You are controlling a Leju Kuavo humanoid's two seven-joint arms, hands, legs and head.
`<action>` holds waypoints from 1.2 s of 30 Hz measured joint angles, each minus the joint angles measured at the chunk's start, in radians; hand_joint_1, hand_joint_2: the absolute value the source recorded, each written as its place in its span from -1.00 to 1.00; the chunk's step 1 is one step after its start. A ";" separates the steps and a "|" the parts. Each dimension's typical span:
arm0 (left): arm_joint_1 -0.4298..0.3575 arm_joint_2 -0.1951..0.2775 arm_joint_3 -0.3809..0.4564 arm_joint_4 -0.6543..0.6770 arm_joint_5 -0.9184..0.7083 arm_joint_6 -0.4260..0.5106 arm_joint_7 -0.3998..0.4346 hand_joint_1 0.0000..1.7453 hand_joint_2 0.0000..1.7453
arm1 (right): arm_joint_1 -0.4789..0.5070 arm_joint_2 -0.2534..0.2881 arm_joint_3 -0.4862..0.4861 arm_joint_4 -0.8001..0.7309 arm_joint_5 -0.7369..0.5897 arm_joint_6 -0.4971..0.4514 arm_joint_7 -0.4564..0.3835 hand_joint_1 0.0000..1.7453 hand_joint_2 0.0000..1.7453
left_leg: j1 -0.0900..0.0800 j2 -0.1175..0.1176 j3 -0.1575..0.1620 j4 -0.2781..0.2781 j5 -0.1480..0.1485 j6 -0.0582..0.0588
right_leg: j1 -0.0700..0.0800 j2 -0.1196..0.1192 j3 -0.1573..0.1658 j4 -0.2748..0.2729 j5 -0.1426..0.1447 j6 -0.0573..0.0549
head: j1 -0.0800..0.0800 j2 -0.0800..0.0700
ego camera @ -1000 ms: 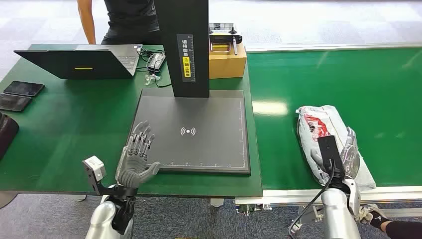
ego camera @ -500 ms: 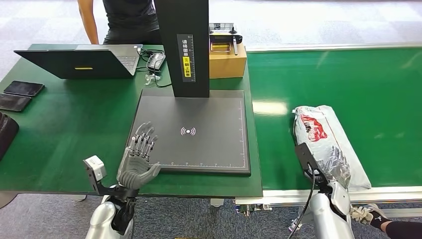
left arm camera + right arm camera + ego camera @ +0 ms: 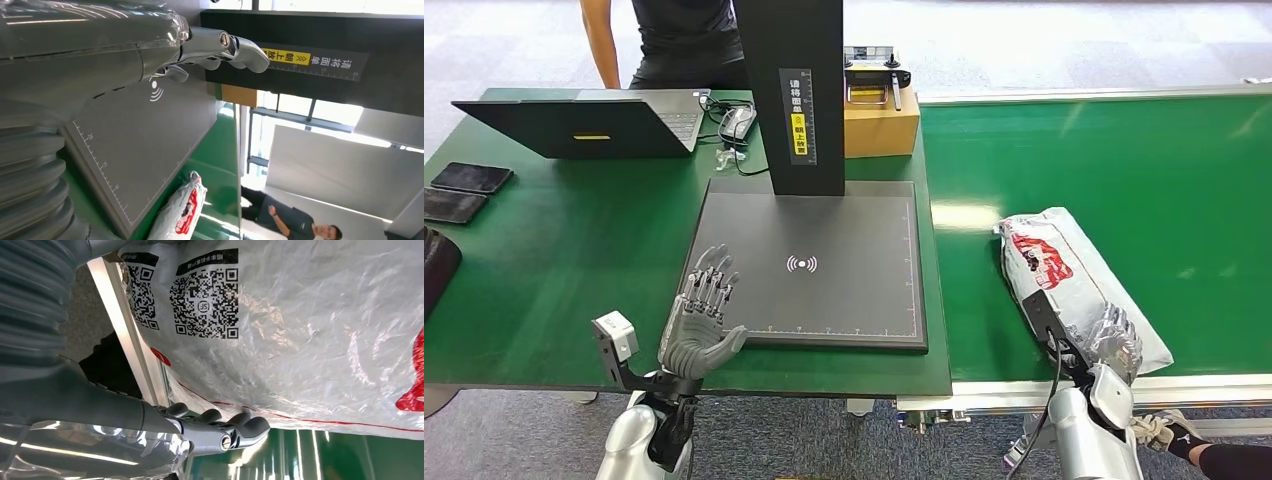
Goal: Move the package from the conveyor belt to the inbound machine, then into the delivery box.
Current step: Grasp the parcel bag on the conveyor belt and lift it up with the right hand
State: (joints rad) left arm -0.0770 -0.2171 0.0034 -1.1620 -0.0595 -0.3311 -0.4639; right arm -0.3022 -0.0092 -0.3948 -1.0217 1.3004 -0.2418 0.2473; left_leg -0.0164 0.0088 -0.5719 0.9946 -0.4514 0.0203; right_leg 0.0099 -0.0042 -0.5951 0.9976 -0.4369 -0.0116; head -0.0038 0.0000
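The white plastic-wrapped package with red print (image 3: pixel 1069 280) lies on the green conveyor belt (image 3: pixel 1124 160) at the right of the frame, its near end by the belt's front rail. The right hand (image 3: pixel 1112 338) rests on that near end, fingers open against the wrap; whether they grip it I cannot tell. The left hand (image 3: pixel 702 315) hovers with fingers spread, holding nothing, at the lower left corner of the dark grey scanning pad of the inbound machine (image 3: pixel 844 250). To lift well, the fingers should likely wrap the bag's bulk, not loose film, which may slip.
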 joint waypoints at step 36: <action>-0.035 0.000 -0.002 0.050 0.008 0.005 -0.011 -1.00 1.00 | -0.078 -0.009 0.031 0.194 -0.105 0.227 -0.080 -1.00 1.00 | 0.001 0.003 0.015 0.000 -0.001 0.002 | 0.001 0.004 0.017 -0.005 0.002 0.003 | 0.000 0.000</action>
State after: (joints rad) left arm -0.1117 -0.2171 0.0019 -1.1120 -0.0519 -0.3265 -0.4753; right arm -0.3797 -0.0183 -0.3641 -0.8277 1.1958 -0.0147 0.1668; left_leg -0.0158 0.0121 -0.5565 0.9946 -0.4529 0.0218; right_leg 0.0105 -0.0007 -0.5785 0.9929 -0.4350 -0.0086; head -0.0037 0.0000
